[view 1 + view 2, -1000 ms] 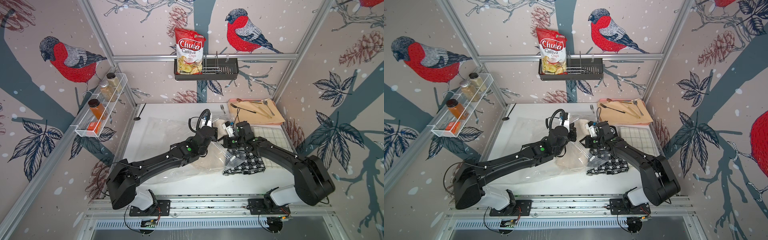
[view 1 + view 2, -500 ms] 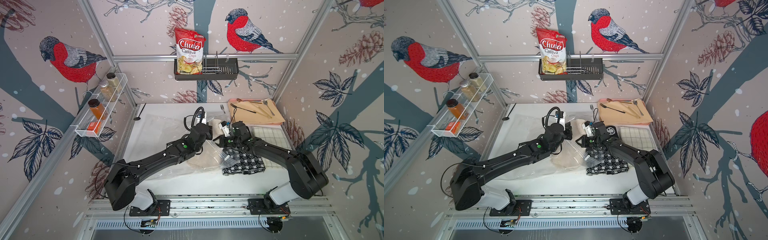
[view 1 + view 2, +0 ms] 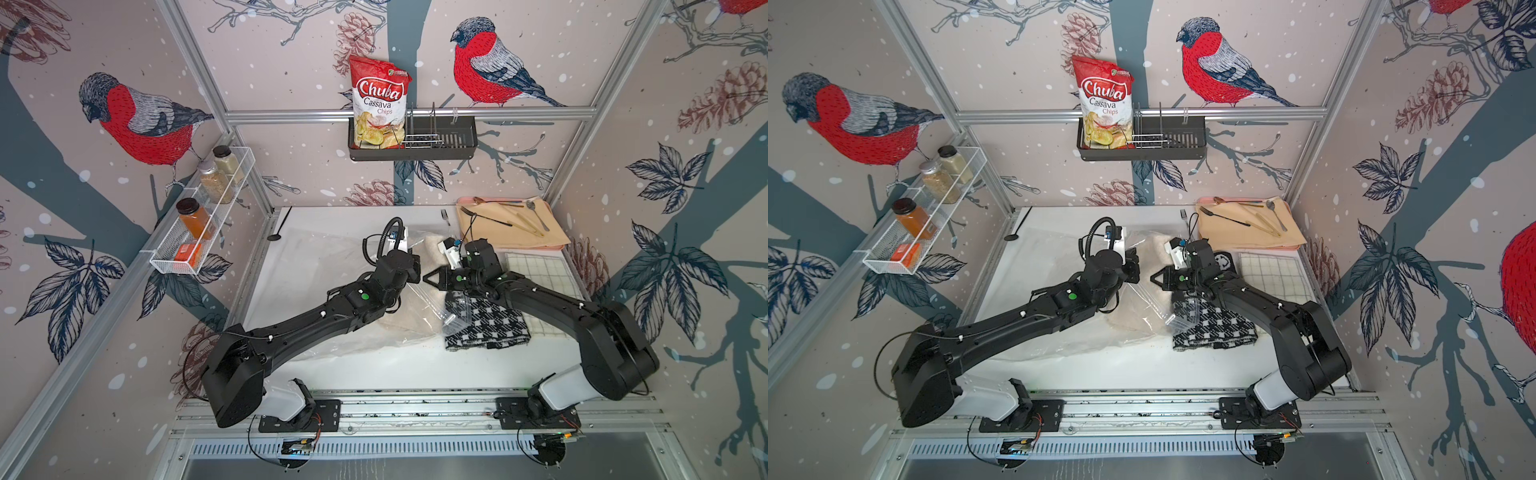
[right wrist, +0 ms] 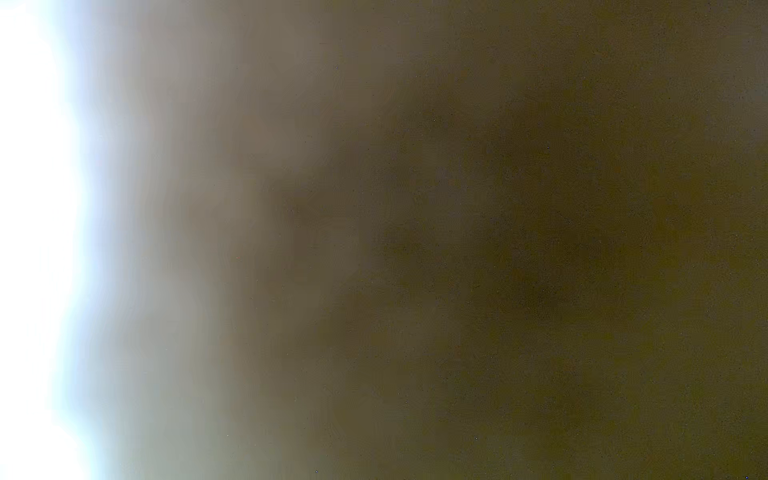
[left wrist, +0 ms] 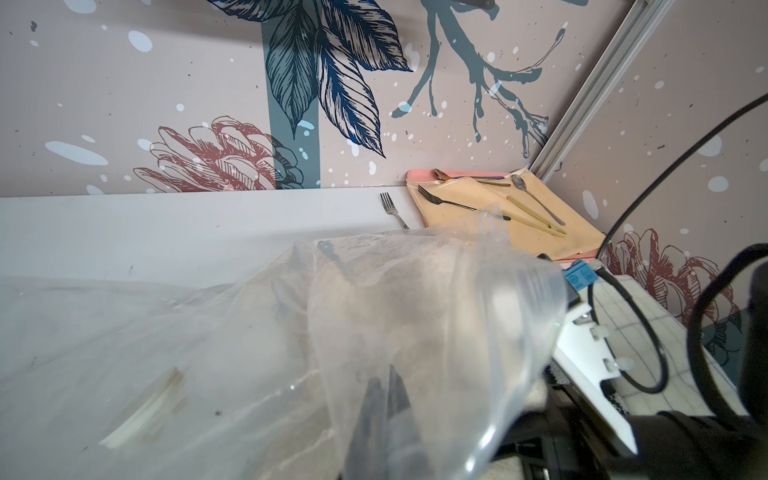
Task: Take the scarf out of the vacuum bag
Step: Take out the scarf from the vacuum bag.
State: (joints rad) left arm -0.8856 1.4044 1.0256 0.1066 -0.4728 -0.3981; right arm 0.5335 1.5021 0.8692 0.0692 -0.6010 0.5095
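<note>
The clear crinkly vacuum bag (image 3: 332, 266) (image 3: 1059, 257) spreads over the table's left and middle. My left gripper (image 3: 417, 269) is shut on its upper film and holds it raised. In the left wrist view its fingers (image 5: 384, 395) show pressed together through the plastic. A cream fuzzy cloth (image 3: 409, 316) lies inside the bag. A black-and-white houndstooth cloth (image 3: 490, 328) lies at the bag's right end, with a bag flap on its corner. I cannot tell which cloth is the scarf. My right gripper (image 3: 427, 278) points left at the raised bag, shut. Its wrist view is a brown blur.
A pink tray (image 3: 540, 248) with a beige mat and cutlery sits at the back right. A fork (image 3: 444, 216) lies beside it and a grid-patterned cloth (image 3: 540, 270) in front of it. A wall basket holds a chips bag (image 3: 378, 108). A spice shelf (image 3: 199, 224) hangs on the left.
Both grippers have moved slightly left. The left one has drawn the bag film along, and the right one is still near the houndstooth cloth's edge. The cream cloth has shifted left with the bag; the houndstooth cloth has stayed put.
</note>
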